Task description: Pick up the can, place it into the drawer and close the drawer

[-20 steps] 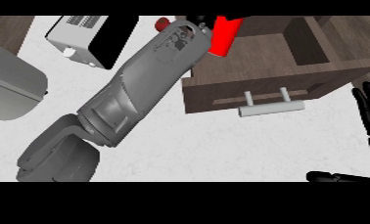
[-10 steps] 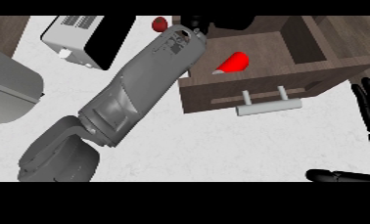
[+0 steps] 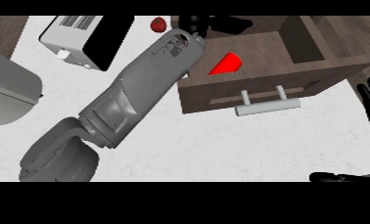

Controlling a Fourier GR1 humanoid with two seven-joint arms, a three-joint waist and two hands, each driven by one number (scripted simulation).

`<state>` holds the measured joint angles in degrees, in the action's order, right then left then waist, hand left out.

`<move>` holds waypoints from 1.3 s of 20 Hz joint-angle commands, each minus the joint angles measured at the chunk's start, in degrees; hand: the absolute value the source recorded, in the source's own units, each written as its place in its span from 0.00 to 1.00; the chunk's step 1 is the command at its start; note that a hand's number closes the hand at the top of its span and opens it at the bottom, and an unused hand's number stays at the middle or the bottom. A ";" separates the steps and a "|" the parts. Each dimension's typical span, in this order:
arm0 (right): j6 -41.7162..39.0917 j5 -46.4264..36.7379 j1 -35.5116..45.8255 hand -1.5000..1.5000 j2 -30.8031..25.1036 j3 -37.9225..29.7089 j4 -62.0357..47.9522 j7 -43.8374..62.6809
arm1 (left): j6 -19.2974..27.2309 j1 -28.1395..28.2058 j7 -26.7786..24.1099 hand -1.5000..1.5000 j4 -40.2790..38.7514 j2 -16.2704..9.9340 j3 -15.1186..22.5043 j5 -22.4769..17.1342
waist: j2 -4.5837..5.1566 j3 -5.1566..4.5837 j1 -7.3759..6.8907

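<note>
**Can lies in the open drawer**

The left hand (image 3: 217, 22) hovers over the drawer's far end, fingers relaxed and holding nothing. Just below it, the red can (image 3: 227, 64) lies inside the open wooden drawer (image 3: 217, 93). The right hand (image 3: 339, 177) shows at the lower right edge; whether it is open or closed, I cannot tell. A toaster (image 3: 83, 39) stands on the white table (image 3: 217, 145), at its far left.

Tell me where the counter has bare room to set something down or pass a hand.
The widest bare patch lies in front of the drawer, between its handle and the right hand. It is crowded at the top left, between the toaster and left forearm.
</note>
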<state>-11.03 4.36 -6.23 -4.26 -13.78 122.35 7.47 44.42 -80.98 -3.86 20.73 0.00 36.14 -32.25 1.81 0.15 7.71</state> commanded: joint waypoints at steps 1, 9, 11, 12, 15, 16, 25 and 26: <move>0.02 -3.62 1.29 0.00 -1.79 -0.39 -0.18 -2.55 | 1.59 0.39 -0.70 0.00 1.15 0.00 0.05 -2.06 | 0.09 -0.02 -0.25; 0.66 -15.84 2.84 0.00 -5.28 3.53 4.63 -4.01 | 0.62 0.83 -1.94 0.00 2.88 0.00 -0.72 -6.13 | -0.23 -0.09 -1.79; -0.99 -16.92 2.90 0.00 -7.32 3.94 5.21 -4.65 | 1.25 -0.21 -2.10 0.00 3.86 0.00 -1.24 -7.56 | -0.25 -0.07 -1.38; 0.26 -19.37 4.67 0.00 -6.74 5.15 3.07 -6.22 | 1.55 -0.92 -3.00 0.00 3.59 0.00 -2.61 -8.34 | -0.09 -0.07 -2.16; -0.08 -25.39 4.59 0.00 -8.74 7.62 5.71 -3.47 | 3.06 -1.87 -2.77 0.00 4.28 0.00 -1.63 -8.85 | -0.49 -0.12 -2.56; 1.11 -27.11 3.75 0.00 -8.02 7.62 3.32 -7.14 | 2.20 -0.97 -5.56 0.00 3.42 0.00 -2.76 -8.98 | -0.40 -0.08 -3.12; 5.18 -48.17 6.81 0.00 -11.81 15.17 -6.20 -9.07 | 2.61 -4.64 -1.64 0.00 1.93 0.00 -2.47 -7.98 | -1.28 -0.11 -6.59; 6.53 -52.73 9.42 0.00 -11.29 17.75 -8.13 -7.46 | 1.71 -4.51 -1.22 0.00 3.01 0.00 -2.34 -8.05 | -1.32 -0.15 -7.46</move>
<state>-6.75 -39.26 0.52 -15.04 -0.13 119.00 -0.19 47.15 -83.62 -6.83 24.04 0.00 34.47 -40.48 0.75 0.04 1.95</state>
